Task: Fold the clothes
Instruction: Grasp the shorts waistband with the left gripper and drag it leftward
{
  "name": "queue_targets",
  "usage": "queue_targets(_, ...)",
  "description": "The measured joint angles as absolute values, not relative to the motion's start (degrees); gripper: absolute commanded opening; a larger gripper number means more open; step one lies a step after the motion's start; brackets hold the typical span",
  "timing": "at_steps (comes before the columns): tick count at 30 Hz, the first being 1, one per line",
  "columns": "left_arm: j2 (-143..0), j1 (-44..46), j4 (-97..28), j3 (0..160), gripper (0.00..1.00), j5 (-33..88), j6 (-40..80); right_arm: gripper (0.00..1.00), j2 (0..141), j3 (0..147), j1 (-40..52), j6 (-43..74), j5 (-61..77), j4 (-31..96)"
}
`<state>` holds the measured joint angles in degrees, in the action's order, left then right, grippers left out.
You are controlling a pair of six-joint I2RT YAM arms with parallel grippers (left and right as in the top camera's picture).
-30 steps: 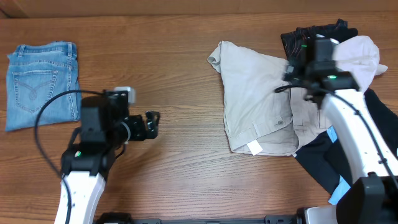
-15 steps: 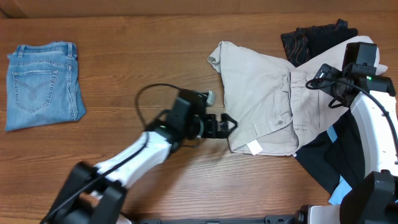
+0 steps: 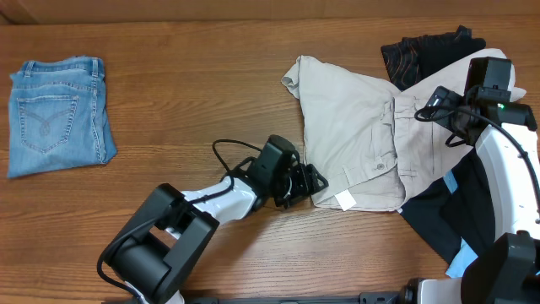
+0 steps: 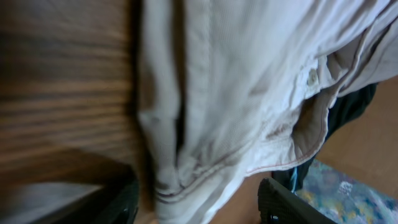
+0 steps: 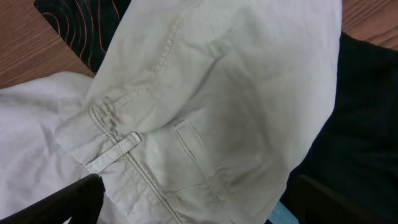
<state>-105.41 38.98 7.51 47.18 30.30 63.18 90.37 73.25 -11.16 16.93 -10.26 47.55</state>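
Note:
The pale beige shorts lie spread and rumpled at the right of the table, waistband with a belt loop toward the right. My left gripper is open at the shorts' lower left edge. In the left wrist view the cloth's folded edge lies between its fingers. My right gripper is open above the waistband area. Its fingers hover well above the beige cloth without closing on it.
Folded light-blue jeans lie at the far left. A black patterned garment lies behind the shorts. A dark garment and a sky-blue piece lie at the right, partly under the shorts. Bare wood lies between the jeans and the shorts.
My left arm has reached right across the table to the shorts' lower left edge. My right arm pulled back to the right a second ago and has held still since.

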Motion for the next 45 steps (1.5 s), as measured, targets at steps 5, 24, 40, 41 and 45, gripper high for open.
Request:
queue_targets(5,-106.19,42.68,7.20,47.20,0.04,30.13,65.78,1.00,90.37,73.25,-11.16,16.93,-10.28,47.57)
queue_targets(24,-86.67,-12.03,-9.58,59.11,1.00,23.49,41.25,1.00,90.37,73.25,-11.16,16.91,-10.28,47.57)
queue_targets(40,-87.18,6.72,-7.62,59.29,1.00,15.35,16.51,1.00,90.37,73.25,-11.16,16.91,-7.92,47.24)
queue_targets(41,-87.68,8.08,-6.94,59.29,1.00,14.31,15.25,1.00,90.37,73.25,-11.16,16.91,-7.84,47.18)
queue_targets(45,-93.17,9.78,-3.66,59.33,1.00,11.53,13.30,1.00,90.37,73.25,-11.16,16.93,-7.68,47.20)
